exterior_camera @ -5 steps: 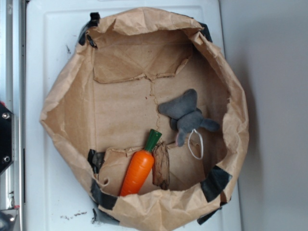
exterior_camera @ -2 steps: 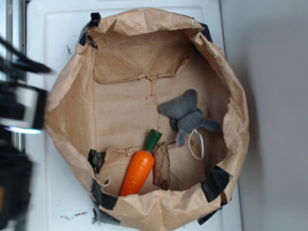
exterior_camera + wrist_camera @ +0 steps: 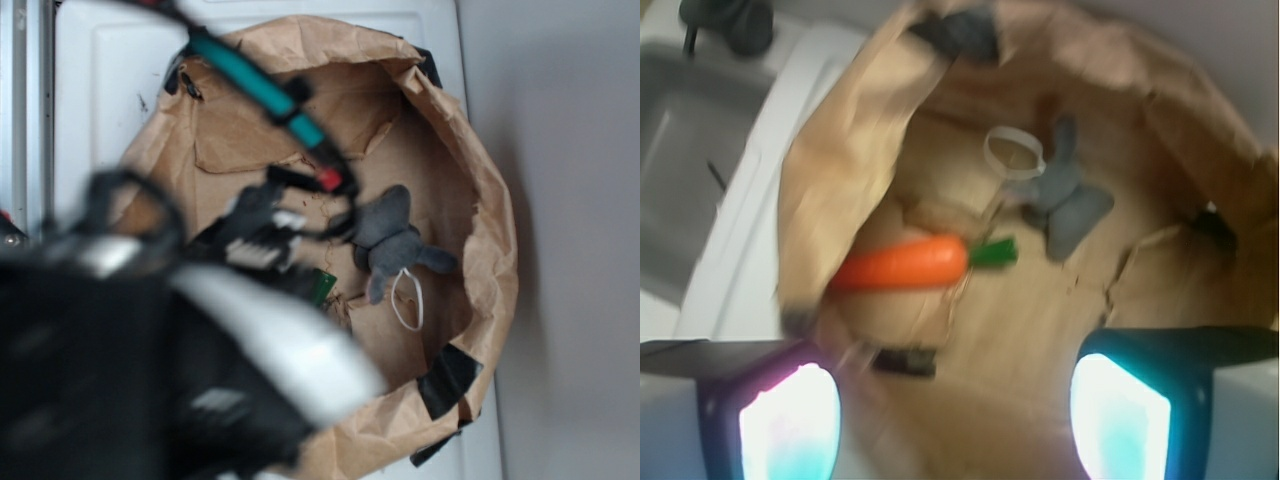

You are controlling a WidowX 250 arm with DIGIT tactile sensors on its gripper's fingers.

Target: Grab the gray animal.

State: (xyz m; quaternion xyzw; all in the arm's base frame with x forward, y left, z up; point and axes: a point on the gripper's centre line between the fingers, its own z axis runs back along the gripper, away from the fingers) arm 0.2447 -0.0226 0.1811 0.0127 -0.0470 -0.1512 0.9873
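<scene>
Trouble ahead: my end effector (image 3: 955,400) is spread wide, and could grab the carrot (image 3: 902,265) instead of the gray animal (image 3: 1065,195) at upper right.

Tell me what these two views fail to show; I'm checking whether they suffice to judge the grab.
- Carrot: in the exterior view the blurred arm covers all but its green top.
- Gripper: the wrist view cuts its fingers at the bottom edge; in the exterior view it is motion-blurred.
- Gray animal: its left ear edge meets the blurred gripper in the exterior view, so contact cannot be judged; the wrist view is soft.
- Paper bag: near rim hidden by the arm.
</scene>
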